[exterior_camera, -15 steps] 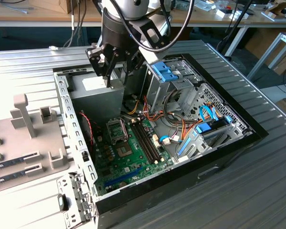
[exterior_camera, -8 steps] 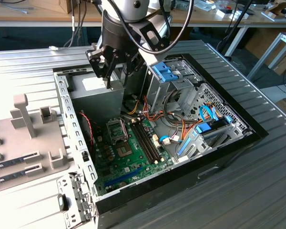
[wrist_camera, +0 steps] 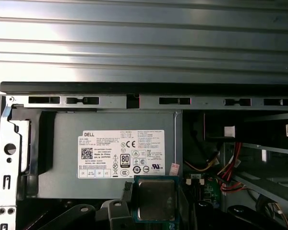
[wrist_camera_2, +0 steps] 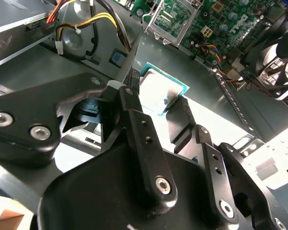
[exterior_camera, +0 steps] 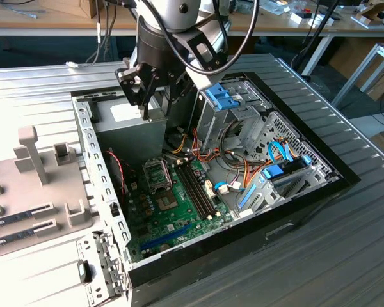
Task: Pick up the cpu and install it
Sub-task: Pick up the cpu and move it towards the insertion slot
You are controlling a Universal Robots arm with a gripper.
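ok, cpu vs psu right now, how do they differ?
The cpu is a small flat square, silver with a green rim; the psu is a far bigger grey box with a white label. The cpu is clamped in the gripper; the psu sits in the case. Both show plain metal faces.

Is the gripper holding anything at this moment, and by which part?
Yes: the gripper holds the cpu, with the jaws pinching two opposite edges of the chip.
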